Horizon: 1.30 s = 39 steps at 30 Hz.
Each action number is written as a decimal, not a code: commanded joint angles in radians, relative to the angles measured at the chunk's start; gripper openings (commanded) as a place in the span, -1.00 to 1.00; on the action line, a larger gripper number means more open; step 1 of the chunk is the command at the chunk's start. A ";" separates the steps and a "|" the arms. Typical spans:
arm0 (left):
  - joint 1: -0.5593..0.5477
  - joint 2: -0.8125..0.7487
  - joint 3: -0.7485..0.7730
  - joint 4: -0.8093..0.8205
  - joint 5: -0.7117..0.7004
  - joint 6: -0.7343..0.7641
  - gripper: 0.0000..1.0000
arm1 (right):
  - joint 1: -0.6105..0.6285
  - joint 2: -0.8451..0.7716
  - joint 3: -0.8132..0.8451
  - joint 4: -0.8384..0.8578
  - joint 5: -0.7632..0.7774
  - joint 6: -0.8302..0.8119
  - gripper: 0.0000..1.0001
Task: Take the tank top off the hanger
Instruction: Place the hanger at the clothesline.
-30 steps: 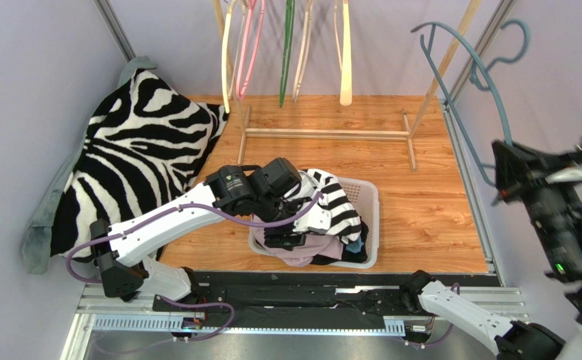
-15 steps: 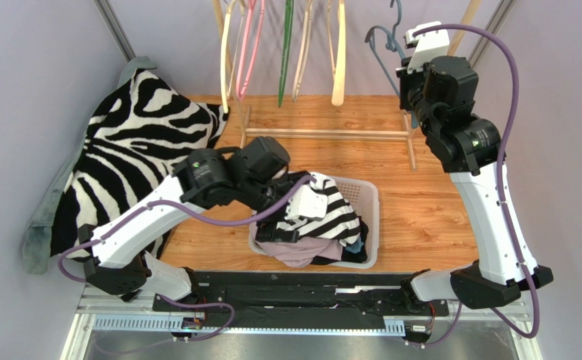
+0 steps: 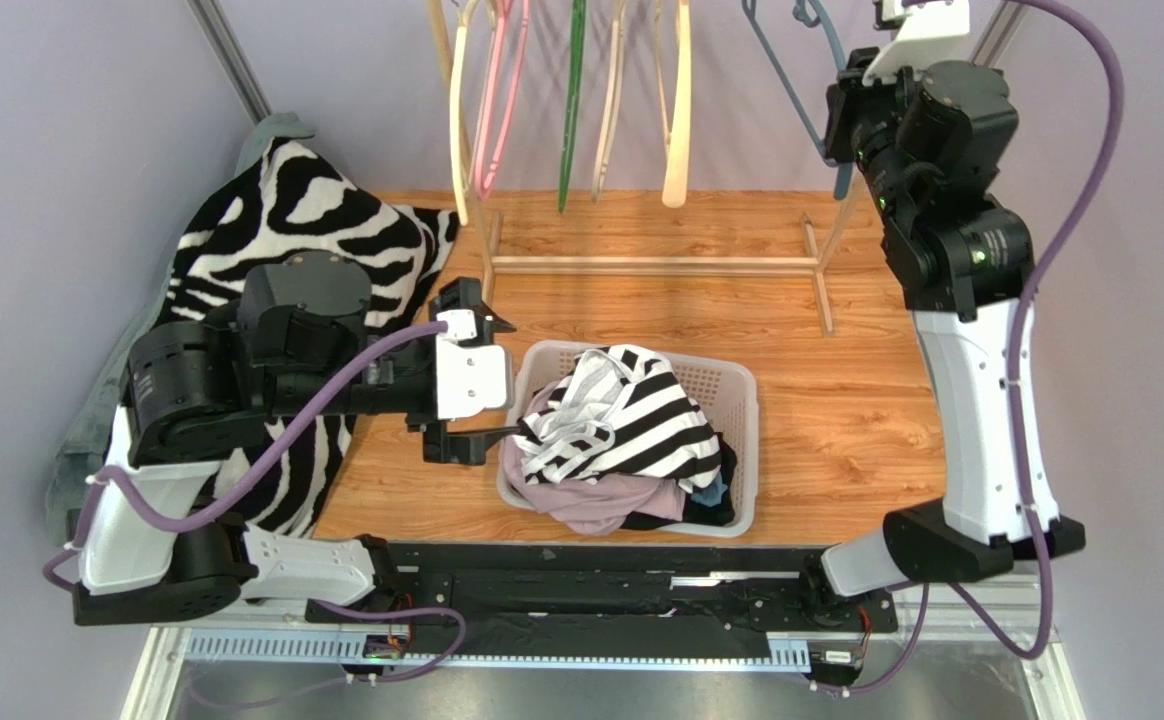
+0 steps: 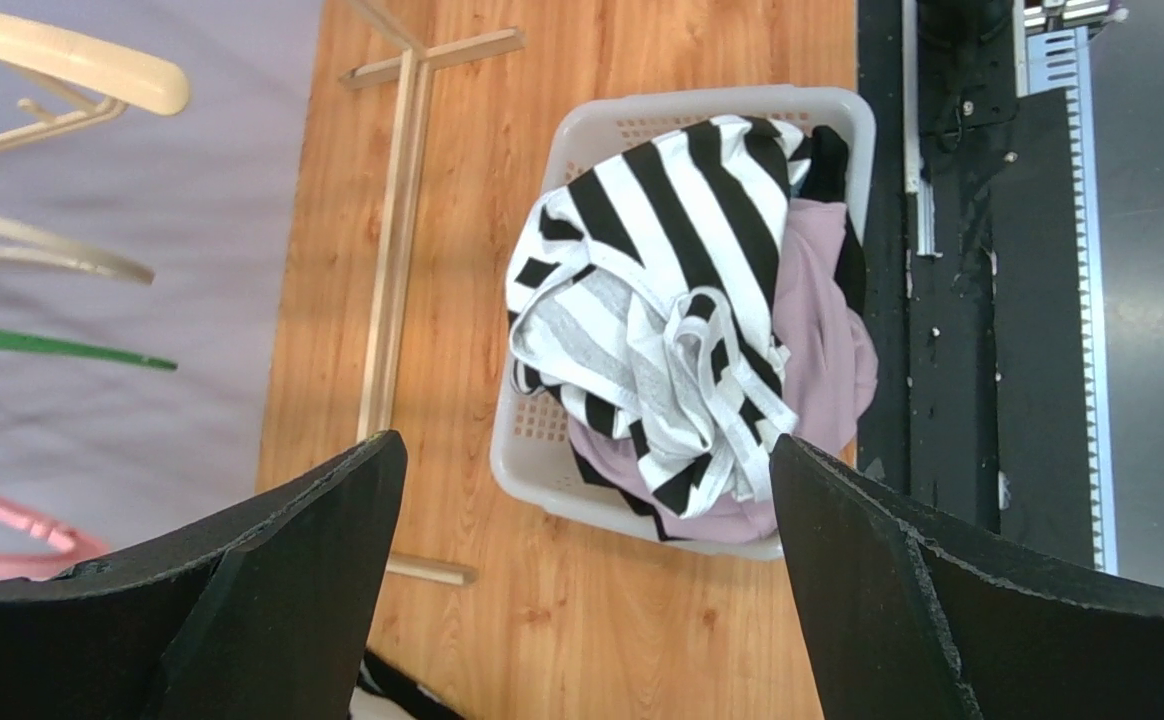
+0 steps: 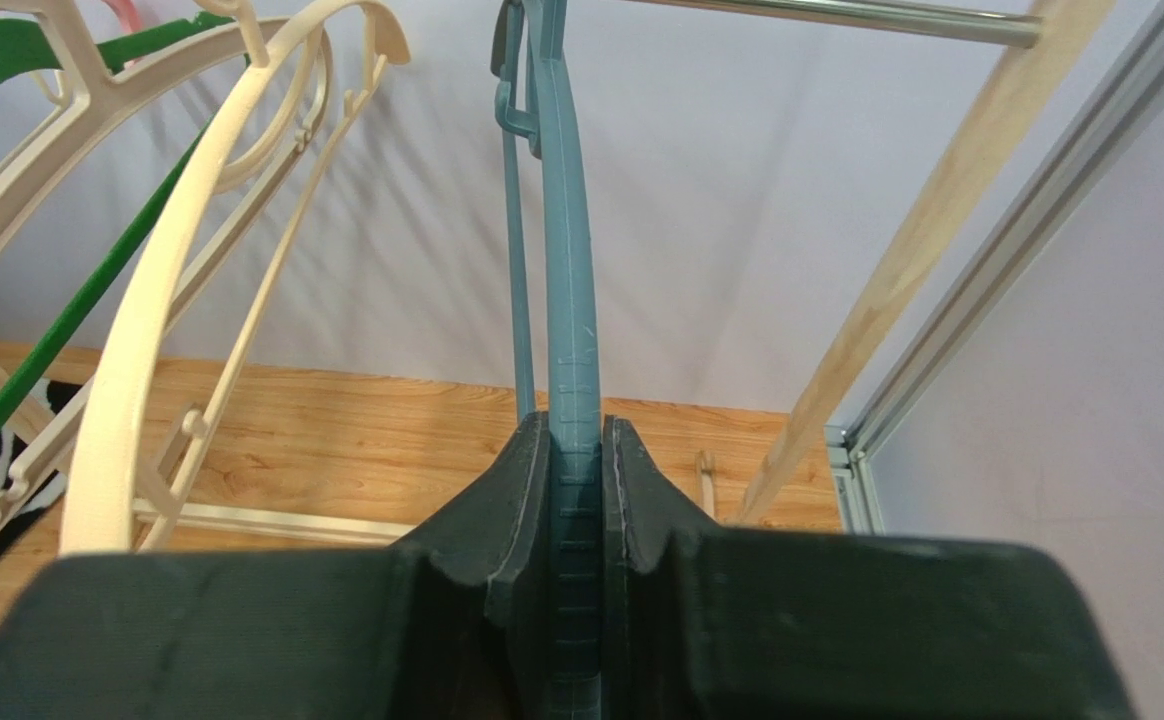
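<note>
The black-and-white striped tank top [image 3: 630,428] lies crumpled on top of the clothes in the white basket [image 3: 738,393], off any hanger; it also shows in the left wrist view [image 4: 663,285]. My left gripper [image 3: 501,378] is open and empty, just left of the basket and apart from the top; in its own view [image 4: 585,443] the jaws stand wide apart above the basket [image 4: 521,465]. My right gripper [image 3: 844,132] is raised at the back right, shut on the bare blue-grey hanger [image 5: 566,270], whose hook is up by the metal rail [image 5: 844,15].
A zebra-print cloth [image 3: 288,270] lies at the left. Cream [image 3: 678,105], pink [image 3: 495,90] and green [image 3: 573,90] hangers hang on the wooden rack [image 3: 648,267] at the back. A pink garment [image 3: 603,507] lies under the tank top.
My left arm has drawn back left off the basket, leaving the tank top in it. My right arm has swung in and carried the blue-grey hanger up towards the rail.
</note>
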<state>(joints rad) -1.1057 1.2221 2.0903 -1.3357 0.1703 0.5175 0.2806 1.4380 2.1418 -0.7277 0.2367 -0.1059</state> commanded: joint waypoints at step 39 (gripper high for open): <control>0.113 -0.102 -0.211 0.163 -0.293 -0.025 0.98 | -0.050 0.012 -0.299 0.160 -0.152 0.167 0.27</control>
<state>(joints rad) -1.0573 1.1091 1.8942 -1.3018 -0.0467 0.5106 0.2321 1.5330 1.9366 -0.4915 0.0940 0.0196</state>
